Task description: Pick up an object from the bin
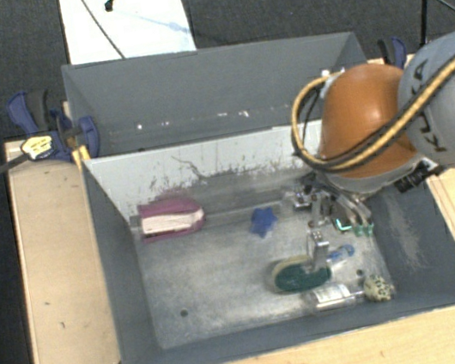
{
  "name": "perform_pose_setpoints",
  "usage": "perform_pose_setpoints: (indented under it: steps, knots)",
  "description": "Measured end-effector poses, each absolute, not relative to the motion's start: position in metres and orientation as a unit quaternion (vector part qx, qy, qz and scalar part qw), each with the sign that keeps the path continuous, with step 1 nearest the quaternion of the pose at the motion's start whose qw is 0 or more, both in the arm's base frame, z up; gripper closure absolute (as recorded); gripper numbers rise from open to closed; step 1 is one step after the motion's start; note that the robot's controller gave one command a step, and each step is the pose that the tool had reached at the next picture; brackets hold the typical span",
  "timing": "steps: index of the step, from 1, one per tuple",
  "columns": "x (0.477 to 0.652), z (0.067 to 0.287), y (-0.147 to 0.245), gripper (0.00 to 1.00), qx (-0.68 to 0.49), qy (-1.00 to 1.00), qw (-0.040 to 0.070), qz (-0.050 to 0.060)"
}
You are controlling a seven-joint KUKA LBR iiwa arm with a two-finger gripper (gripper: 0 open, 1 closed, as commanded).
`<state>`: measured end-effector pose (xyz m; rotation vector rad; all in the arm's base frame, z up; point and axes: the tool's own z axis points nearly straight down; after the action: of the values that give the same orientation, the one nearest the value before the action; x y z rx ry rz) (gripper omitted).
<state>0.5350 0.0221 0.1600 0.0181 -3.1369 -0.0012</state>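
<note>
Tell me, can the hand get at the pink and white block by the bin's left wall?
Probably yes: the pink and white block lies alone, uncovered; only a small blue piece lies between it and the hand.

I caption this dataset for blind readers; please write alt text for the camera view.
The gripper of an arm entering from the right hangs over a dark green oval thing near the front of the grey bin. A small blue piece lies mid-bin, a pink and white block at the back left.
</note>
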Motion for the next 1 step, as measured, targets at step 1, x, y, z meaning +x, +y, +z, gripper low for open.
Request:
perform_pose_setpoints:
  steps: [1]
  knots:
    - [0.5128,0.0698,-0.0317,0.0,0.07,-0.998,-0.003,0.0]
